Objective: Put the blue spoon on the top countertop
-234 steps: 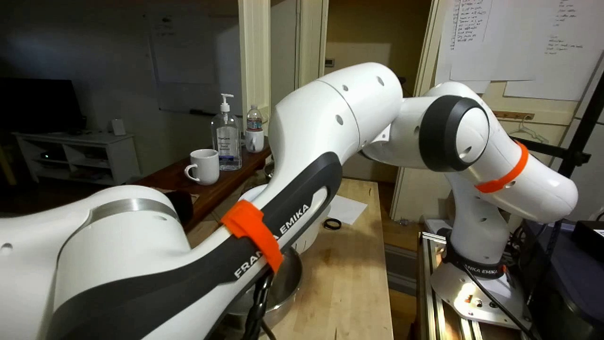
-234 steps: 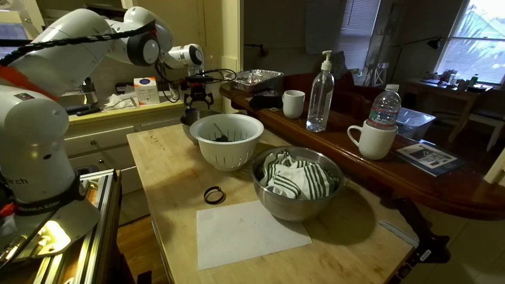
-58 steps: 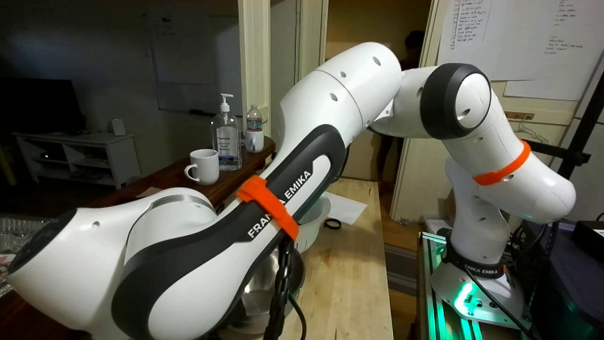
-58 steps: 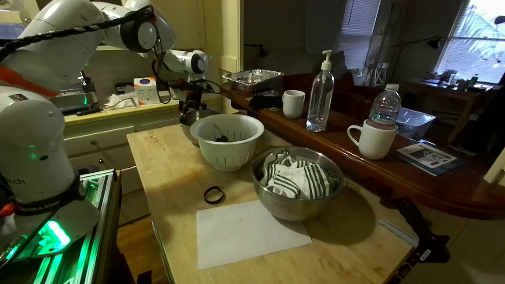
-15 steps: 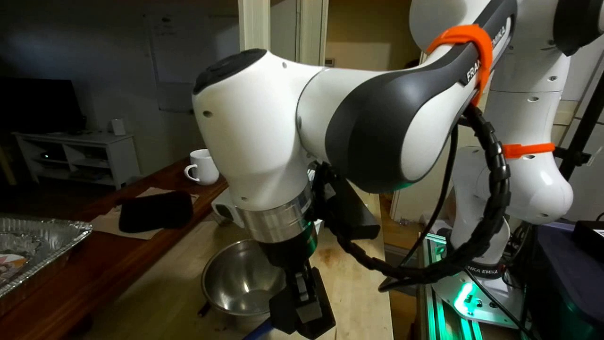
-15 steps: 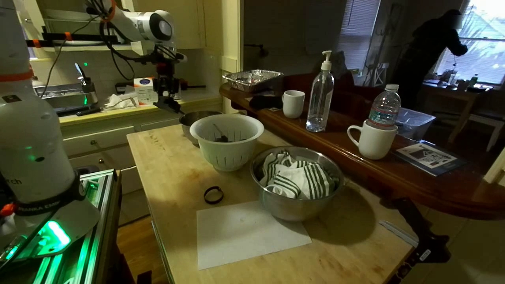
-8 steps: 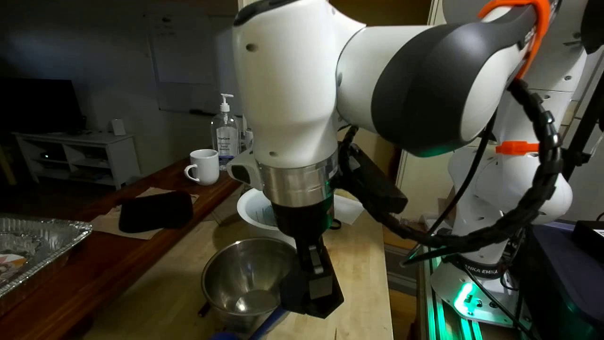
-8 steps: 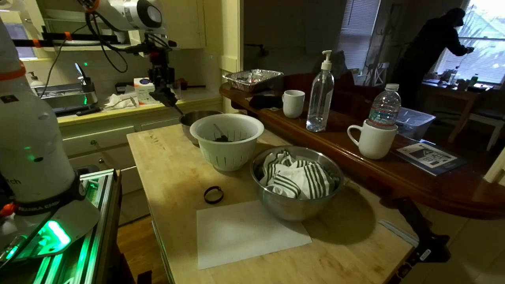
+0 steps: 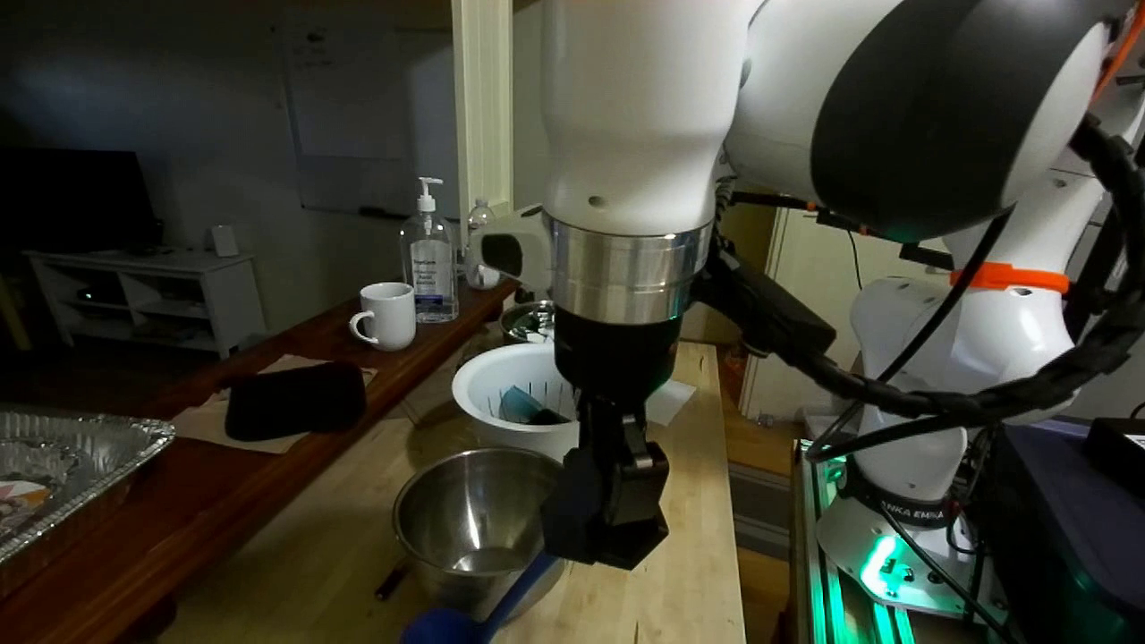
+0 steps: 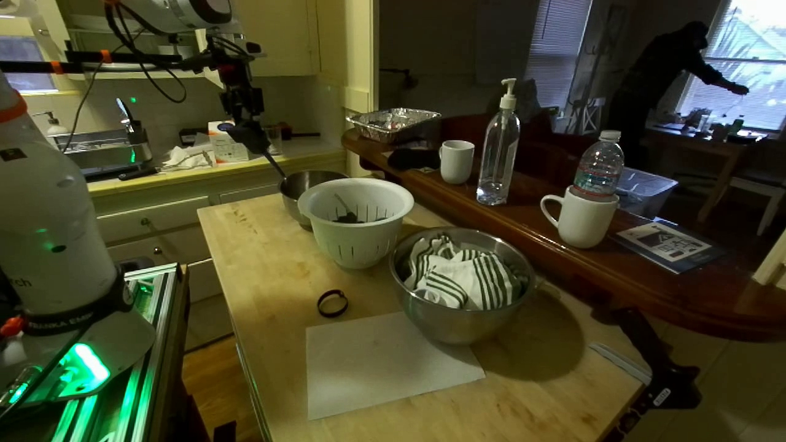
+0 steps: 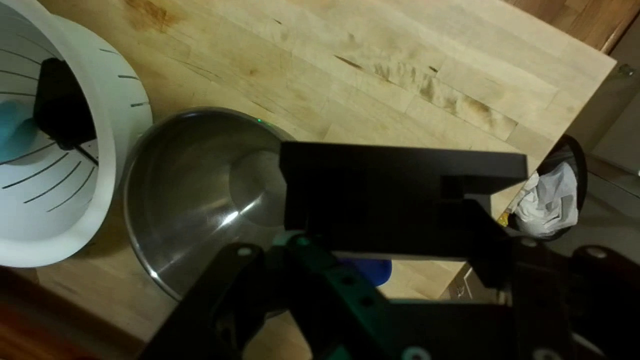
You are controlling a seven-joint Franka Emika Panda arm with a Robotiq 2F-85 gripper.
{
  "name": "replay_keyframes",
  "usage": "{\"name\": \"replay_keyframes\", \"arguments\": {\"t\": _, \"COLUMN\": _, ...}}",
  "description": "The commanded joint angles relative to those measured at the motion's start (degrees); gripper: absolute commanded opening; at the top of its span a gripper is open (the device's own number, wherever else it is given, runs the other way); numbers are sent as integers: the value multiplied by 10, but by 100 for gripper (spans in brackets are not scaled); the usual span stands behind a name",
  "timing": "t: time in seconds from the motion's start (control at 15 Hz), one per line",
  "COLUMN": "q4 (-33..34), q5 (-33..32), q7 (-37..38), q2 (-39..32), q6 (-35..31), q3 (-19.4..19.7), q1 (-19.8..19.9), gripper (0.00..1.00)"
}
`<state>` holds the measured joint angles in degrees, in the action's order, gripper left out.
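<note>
Spoon (image 9: 507, 608): the blue one you want; it hangs tilted by its handle, rounded end lowest, outside the steel bowl (image 9: 425, 501). Whether they touch, you cannot tell.
Pincer (image 9: 604, 537): clenched, grasping the spoon high on its handle for you.
Raised desk (image 9: 192, 492): your goal, dark reddish-brown wood, well apart from the spoon; set-down not yet done.
Bowl risk: the steel bowl lies between your pincer and the raised desk, so a low carry could knock its rim and twist the spoon.
Handle risk: you seem to hold one end only; a jerky start or stop could make the spoon swivel or slip out.
Edge risk: lift too little and the rounded end may hit the raised desk's side.
Landing risk: release over the foil tray (image 9: 134, 438) or black pad (image 9: 295, 402) and the spoon may settle crooked or slide.
Sight risk: the wrist view gives you only a blue scrap of it, and an exterior view crops the rounded end, so you could misjudge its height.
Arm base (image 9: 912, 512): you can read "NKA EMIKA", likely the end of Franka Emika.
Pump bottle (image 9: 429, 273): its label's print is too small for you to read surely.
Water bottle (image 10: 599, 169): banded label, brand unreadable to you.
</note>
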<state>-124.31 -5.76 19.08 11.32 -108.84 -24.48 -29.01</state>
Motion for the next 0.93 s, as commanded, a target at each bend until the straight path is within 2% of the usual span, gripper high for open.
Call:
{"name": "replay_keyframes", "arguments": {"t": 0.0, "q4": -31, "q5": -4, "q7": 4, "q2": 54, "q6": -11, "q3": -18, "q1": 15, "gripper": 42}}
{"name": "replay_keyframes", "arguments": {"t": 0.47, "q4": -30, "q5": -32, "q7": -9, "q2": 99, "q6": -8, "q3": -33, "q1": 23, "gripper": 42}}
{"name": "replay_keyframes", "arguments": {"t": 0.87, "q4": -28, "q5": -93, "q7": -19, "q2": 126, "q6": 6, "q3": -49, "q1": 31, "gripper": 42}}
